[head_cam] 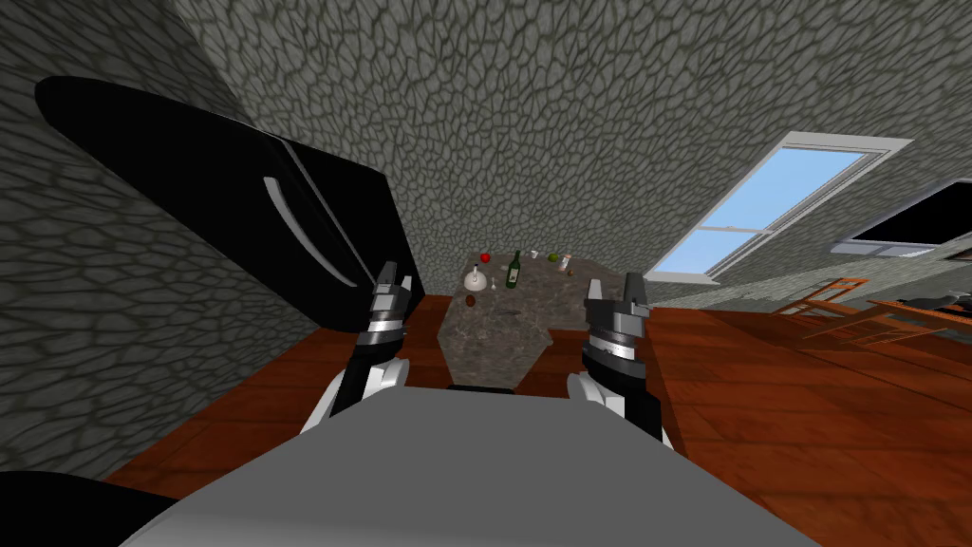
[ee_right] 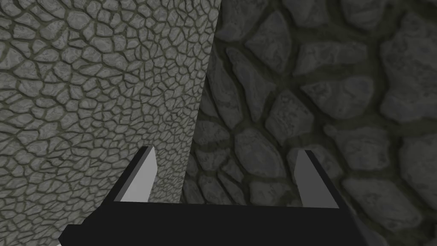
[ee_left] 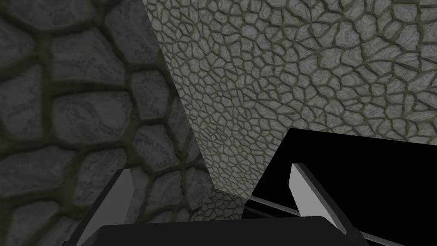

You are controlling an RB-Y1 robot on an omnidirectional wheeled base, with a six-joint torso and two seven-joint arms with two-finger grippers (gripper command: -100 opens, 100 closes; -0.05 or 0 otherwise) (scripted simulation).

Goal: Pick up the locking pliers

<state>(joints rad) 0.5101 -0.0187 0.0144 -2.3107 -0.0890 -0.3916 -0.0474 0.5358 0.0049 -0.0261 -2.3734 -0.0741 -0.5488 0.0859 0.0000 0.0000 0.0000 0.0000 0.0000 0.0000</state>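
our left gripper (ee_left: 211, 175) and right gripper (ee_right: 226, 156) stand open and empty, near the stone counter (head_cam: 494, 347). the locking pliers (head_cam: 508, 311), a tiny dark shape, lie on the counter's middle.

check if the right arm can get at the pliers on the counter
Probably not yet: the right gripper, open, is raised beside the counter, and the pliers lie further along its top; nothing stands between.
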